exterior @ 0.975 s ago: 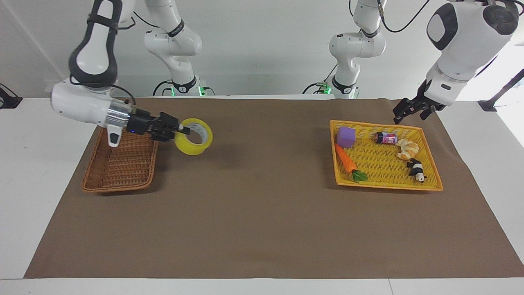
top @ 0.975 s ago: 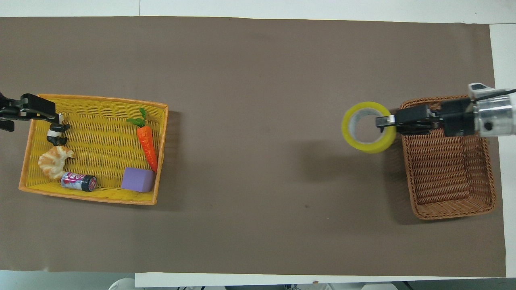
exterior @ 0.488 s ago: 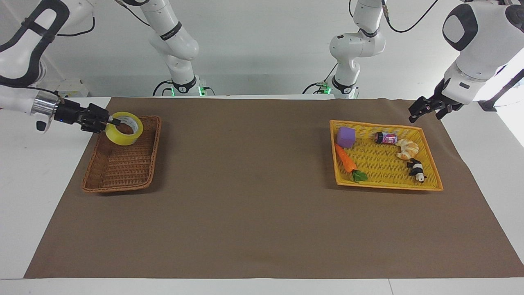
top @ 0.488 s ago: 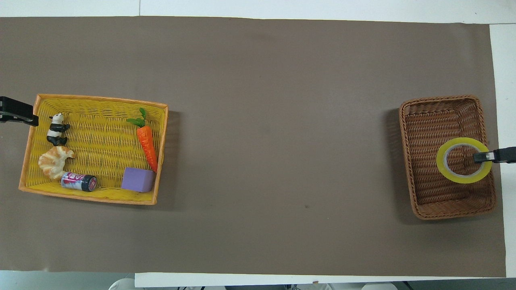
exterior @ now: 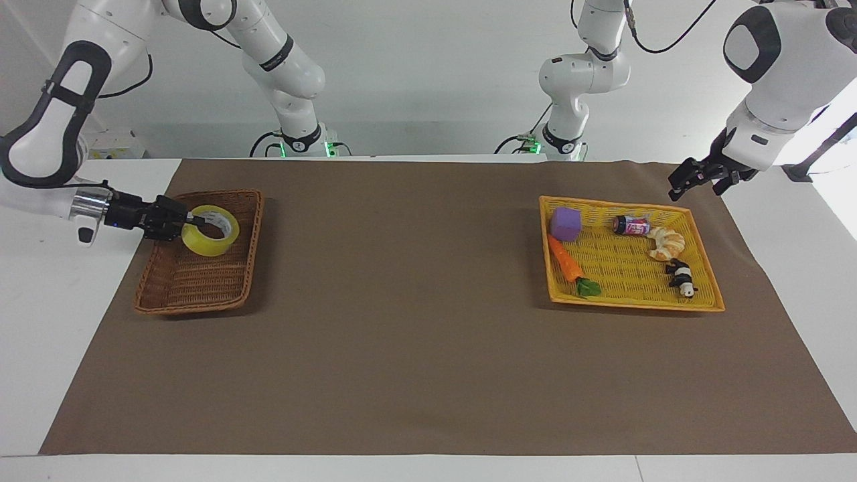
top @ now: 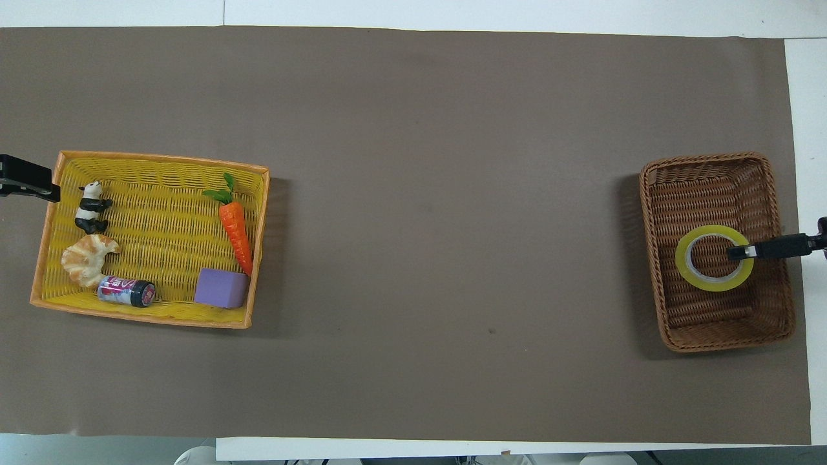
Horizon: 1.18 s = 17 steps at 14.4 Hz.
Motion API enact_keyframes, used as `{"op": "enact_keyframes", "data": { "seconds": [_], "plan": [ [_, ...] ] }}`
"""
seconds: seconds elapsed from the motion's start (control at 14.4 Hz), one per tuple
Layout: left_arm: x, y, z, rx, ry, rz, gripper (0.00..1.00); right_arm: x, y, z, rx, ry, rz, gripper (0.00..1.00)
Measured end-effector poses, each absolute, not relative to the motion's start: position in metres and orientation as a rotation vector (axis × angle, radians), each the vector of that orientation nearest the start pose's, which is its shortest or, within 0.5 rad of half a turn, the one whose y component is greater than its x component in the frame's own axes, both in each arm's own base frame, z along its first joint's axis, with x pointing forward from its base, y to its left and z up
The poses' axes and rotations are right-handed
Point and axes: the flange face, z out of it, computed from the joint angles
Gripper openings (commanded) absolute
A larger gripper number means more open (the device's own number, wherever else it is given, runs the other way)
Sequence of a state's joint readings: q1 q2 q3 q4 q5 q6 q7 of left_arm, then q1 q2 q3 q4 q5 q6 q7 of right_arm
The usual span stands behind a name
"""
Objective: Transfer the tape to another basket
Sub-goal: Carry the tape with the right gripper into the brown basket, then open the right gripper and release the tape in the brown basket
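Packing tape roll (exterior: 210, 230) low over brown wicker basket (exterior: 175, 301), right gripper (exterior: 191, 219) pinching its wall; release pending. Left gripper (exterior: 692, 181) fingers spread, waiting over mat beside yellow tray (exterior: 636, 302).

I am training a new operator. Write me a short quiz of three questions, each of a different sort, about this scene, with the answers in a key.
1. True or false: the tape is gripped by the right gripper over the brown basket.
2. Which thing in the yellow tray lies closest to the robots? A) carrot B) can C) panda
3. Fill in: the left gripper waits, open, over the table beside the ____ tray.

Key: 1 true; 2 B; 3 yellow.
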State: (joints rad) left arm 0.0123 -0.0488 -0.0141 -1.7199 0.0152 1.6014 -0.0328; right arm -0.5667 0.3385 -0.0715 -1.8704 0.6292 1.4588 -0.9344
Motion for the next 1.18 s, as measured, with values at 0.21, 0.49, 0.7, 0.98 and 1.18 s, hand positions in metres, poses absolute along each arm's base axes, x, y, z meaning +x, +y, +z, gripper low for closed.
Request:
{"op": "enact_keyframes", "data": {
  "seconds": [0.21,0.49,0.7,0.98,1.18],
  "plan": [
    [0.539,0.026,0.586,-3.124,-0.096,0.087,1.0,0.476,-0.264,0.306,-2.191,-0.128,0.115,0.0],
    [0.538,0.039,0.586,-3.125,-0.108,0.08,1.0,0.476,-0.265,0.298,-2.218,-0.14,0.093,0.24],
    [0.541,0.024,0.582,-3.124,-0.063,0.094,1.0,0.479,-0.26,0.299,-2.249,-0.176,0.108,1.0],
    [0.543,0.003,0.572,-3.122,0.001,0.148,1.0,0.482,-0.261,0.301,-2.296,-0.2,0.117,1.0],
    [0.54,-0.002,0.574,-3.12,0.098,0.201,1.0,0.493,-0.259,0.329,-2.42,-0.3,0.111,1.0]
  ]
}}
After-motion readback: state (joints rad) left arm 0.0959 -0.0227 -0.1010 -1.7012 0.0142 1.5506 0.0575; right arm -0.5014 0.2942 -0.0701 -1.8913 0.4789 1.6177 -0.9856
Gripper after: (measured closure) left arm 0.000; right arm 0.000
